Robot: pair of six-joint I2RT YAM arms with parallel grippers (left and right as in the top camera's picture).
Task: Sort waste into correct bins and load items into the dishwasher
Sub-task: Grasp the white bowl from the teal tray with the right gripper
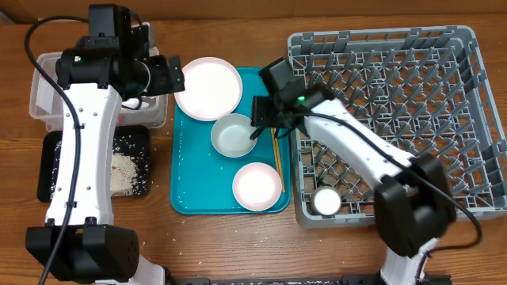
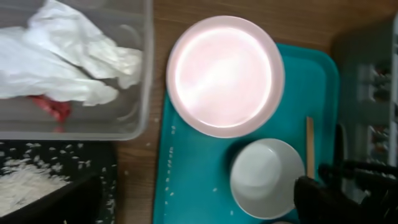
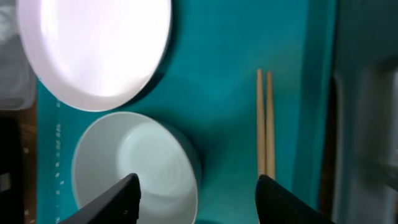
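Note:
The pale pink plate lies at the back left of a teal tray. An empty white bowl sits in front of it, with a second bowl nearer. Two chopsticks lie along the tray's right side. My right gripper is open and empty above the first bowl's right rim, one finger over the bowl, the other by the chopsticks. My left gripper hovers between tub and plate; its jaws do not show clearly. The napkin lies in the clear tub.
The grey dish rack stands on the right, with a small white cup in its front left corner. The black tray in front of the tub holds rice. A few rice grains lie on the teal tray.

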